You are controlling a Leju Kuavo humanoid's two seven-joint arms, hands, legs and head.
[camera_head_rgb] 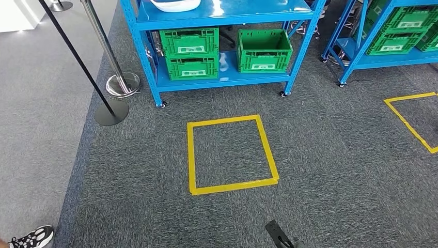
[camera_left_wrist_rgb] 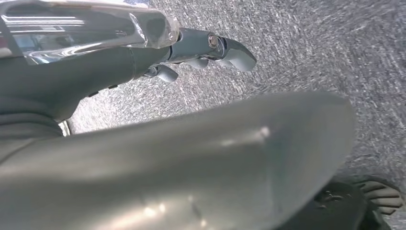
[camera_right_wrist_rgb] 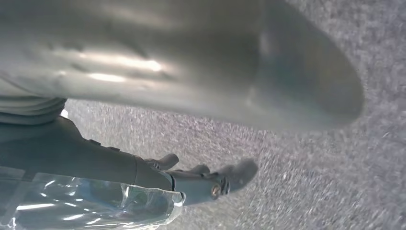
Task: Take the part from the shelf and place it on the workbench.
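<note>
A blue shelf (camera_head_rgb: 227, 18) stands ahead of me across the carpet. On its upper level lies a white shallow object (camera_head_rgb: 174, 5), cut off by the picture's edge, so I cannot tell what it is. My left hand (camera_left_wrist_rgb: 95, 72) hangs over the grey carpet with its fingers (camera_left_wrist_rgb: 230, 52) stretched out and nothing between them and the thick thumb (camera_left_wrist_rgb: 191, 163). My right hand (camera_right_wrist_rgb: 95, 163) hangs the same way, fingers (camera_right_wrist_rgb: 230, 175) straight and apart from the thumb (camera_right_wrist_rgb: 191, 62). A clear glossy film lies along the back of each hand.
Three green crates (camera_head_rgb: 188, 51) sit on the shelf's lower level. A yellow taped square (camera_head_rgb: 231, 154) marks the floor before it. Two stanchions (camera_head_rgb: 121, 82) stand at the left. A second blue shelf (camera_head_rgb: 397, 36) and another yellow square (camera_head_rgb: 413, 121) are at the right. A person's shoe (camera_head_rgb: 33, 237) is near the lower left.
</note>
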